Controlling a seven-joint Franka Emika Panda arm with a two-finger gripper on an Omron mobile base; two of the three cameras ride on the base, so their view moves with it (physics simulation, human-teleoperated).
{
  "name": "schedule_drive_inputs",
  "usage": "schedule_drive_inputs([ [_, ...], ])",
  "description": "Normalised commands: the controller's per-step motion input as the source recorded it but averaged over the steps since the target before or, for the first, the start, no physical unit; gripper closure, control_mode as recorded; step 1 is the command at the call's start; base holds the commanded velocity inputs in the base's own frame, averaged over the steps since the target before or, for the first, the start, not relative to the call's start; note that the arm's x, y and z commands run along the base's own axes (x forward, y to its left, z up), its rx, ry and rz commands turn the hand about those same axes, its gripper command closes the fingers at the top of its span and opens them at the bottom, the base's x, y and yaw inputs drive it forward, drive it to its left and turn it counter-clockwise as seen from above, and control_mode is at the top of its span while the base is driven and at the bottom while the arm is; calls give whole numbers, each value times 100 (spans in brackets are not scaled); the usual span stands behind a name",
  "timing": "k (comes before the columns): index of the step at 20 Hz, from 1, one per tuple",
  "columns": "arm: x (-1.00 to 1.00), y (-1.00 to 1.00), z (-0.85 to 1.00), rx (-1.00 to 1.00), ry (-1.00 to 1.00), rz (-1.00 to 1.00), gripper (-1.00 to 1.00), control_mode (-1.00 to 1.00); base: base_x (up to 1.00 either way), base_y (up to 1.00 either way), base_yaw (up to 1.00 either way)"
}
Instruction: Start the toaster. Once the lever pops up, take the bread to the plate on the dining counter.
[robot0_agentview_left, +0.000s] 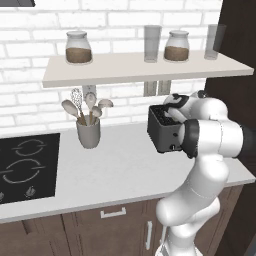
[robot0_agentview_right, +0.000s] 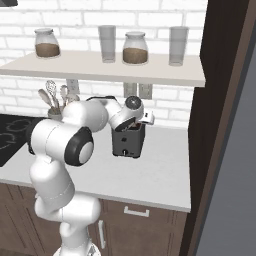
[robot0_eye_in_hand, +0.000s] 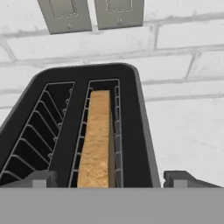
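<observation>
— Near the right end of the white worktop (robot0_agentview_left: 125, 165), close to its back edge, what stands there?
— The toaster (robot0_agentview_left: 162, 131), dark and boxy, below the wall shelf (robot0_agentview_left: 140, 70).
— And the bread (robot0_eye_in_hand: 98, 140)?
— Upright in the right-hand slot as the hand view shows it; the other slot is bare.
— The gripper (robot0_eye_in_hand: 109, 178)?
— Just above the toaster's top, jaws spread wide, one fingertip (robot0_eye_in_hand: 39, 179) either side of the bread's slot, holding nothing.
— Anything else there?
— A grey utensil cup (robot0_agentview_left: 88, 132) stands further left, near the cooktop (robot0_agentview_left: 25, 165).
</observation>
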Motion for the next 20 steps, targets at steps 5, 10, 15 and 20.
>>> schedule_drive_inputs([
  [5, 7, 1, -12, 0, 0, 0, -100, -100, 0, 0, 0],
  [10, 0, 18, -15, -1, 0, 0, -100, -100, 0, 0, 0],
  [15, 0, 29, -14, -3, -3, 0, 100, -100, 0, 0, 0],
  [20, 0, 5, 0, -1, -7, 0, 100, -100, 0, 0, 0],
])
